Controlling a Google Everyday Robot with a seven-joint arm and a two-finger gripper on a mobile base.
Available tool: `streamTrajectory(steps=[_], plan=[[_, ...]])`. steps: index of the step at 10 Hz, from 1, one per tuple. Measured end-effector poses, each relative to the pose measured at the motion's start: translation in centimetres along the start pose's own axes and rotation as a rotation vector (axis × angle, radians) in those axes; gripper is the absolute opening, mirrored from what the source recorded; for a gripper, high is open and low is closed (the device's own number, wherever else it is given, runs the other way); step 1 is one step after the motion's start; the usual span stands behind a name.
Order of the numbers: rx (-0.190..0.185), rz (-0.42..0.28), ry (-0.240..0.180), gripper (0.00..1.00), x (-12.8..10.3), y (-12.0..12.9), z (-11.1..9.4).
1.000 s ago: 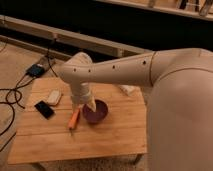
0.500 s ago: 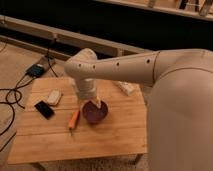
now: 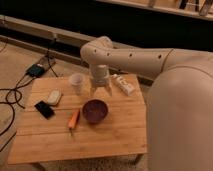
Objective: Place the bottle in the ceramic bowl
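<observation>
Retreated from ceramic bowl [image 3: 95,111], spread claw [image 3: 100,90] hovers beside bottle [image 3: 123,85].

My gripper [image 3: 100,91] hangs mid-frame, fingers spread, beyond the ceramic bowl [image 3: 95,110]; the bottle [image 3: 123,85] lies to its right.

A light wooden table [image 3: 115,140] stands on a pale beige floor [image 3: 15,60] — carpet, perhaps. Left of the table, black cables [image 3: 7,100] trail over the floor, and beyond its far left corner lies a small dark box [image 3: 36,70]. Behind the table a pale ledge [image 3: 40,31] runs under a dark wall [image 3: 140,27] — the light is dim and warm.
</observation>
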Motion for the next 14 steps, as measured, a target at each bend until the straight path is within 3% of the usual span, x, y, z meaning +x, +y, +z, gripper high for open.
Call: streamTrajectory(steps=[3, 7, 9, 11, 14], plan=[[0.007, -0.098, 0.009, 0.65, -3.6, -4.1, 0.3], [0.039, -0.301, 0.035, 0.65, -7.6, -9.1, 1.4], [0.053, -0.37, 0.026, 0.65, -9.6, -10.9, 2.2], [0.074, -0.4, 0.017, 0.65, -11.0, -12.1, 3.2], [0.119, -0.422, -0.037, 0.65, -13.6, -13.7, 5.0]])
